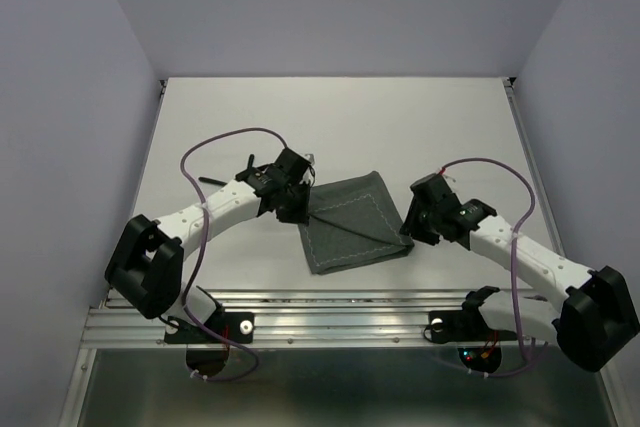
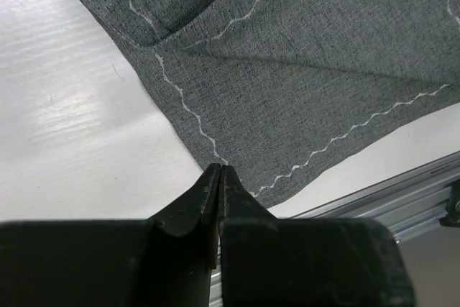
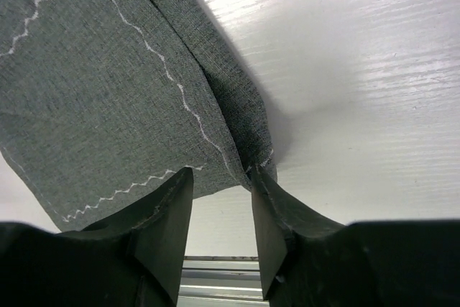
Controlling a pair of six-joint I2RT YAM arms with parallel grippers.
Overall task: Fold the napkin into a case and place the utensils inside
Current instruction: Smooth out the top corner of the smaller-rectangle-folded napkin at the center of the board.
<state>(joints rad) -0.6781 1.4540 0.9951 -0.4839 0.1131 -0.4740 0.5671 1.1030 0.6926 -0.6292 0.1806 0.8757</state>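
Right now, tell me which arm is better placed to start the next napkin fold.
Left, probably. The left end effector is closed but empty above the napkin at its corner hem. The right end effector stands open astride the opposite edge, gripping nothing.

Soft, even light falls from overhead. The white table [image 3: 374,70] glares in streaks under the right wrist, a dim shadow hugs the napkin [image 3: 108,91], and the right gripper's fingers [image 3: 162,235] blur up close.
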